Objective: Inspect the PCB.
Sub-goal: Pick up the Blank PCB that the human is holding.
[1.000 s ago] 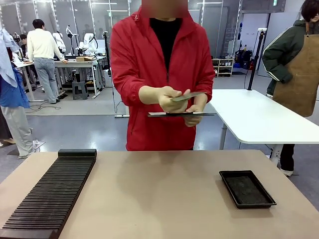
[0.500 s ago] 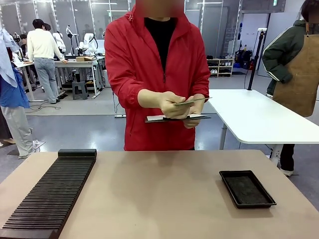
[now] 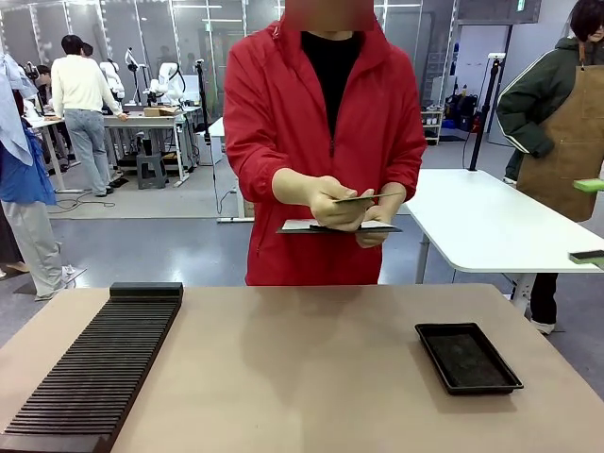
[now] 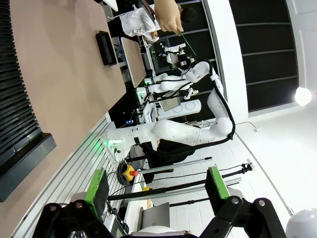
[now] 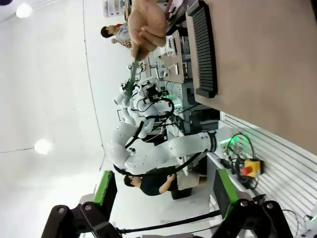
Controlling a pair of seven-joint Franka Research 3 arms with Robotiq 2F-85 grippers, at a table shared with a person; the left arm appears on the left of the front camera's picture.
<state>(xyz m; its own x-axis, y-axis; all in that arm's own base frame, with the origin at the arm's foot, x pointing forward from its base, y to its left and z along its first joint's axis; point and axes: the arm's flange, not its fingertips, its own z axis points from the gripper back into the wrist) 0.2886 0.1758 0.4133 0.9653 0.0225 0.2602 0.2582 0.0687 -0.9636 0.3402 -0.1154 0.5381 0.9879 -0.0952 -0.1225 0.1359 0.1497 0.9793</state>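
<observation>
A person in a red jacket stands at the far side of the table and holds the PCB (image 3: 365, 197), a thin green board seen nearly edge-on, in one hand at chest height. The other hand holds a flat dark plate (image 3: 340, 227) just beneath it. In the left wrist view the PCB (image 4: 187, 41) is a thin green line below the hand. In the right wrist view the PCB (image 5: 131, 79) hangs from the hand. My left gripper (image 4: 156, 188) is open with nothing in it. My right gripper (image 5: 166, 196) is open too, its fingertips (image 3: 590, 186) at the front view's right edge.
A long black ribbed rack (image 3: 94, 368) lies along the table's left side. A shallow black tray (image 3: 467, 357) sits at the right. A white table (image 3: 491, 226) stands behind, with a person in an apron (image 3: 566, 123) beside it. Other people stand at the far left.
The person has shifted slightly to the right and lowered the PCB closer to the dark plate. My right gripper's fingertips have come into the front view's right edge.
</observation>
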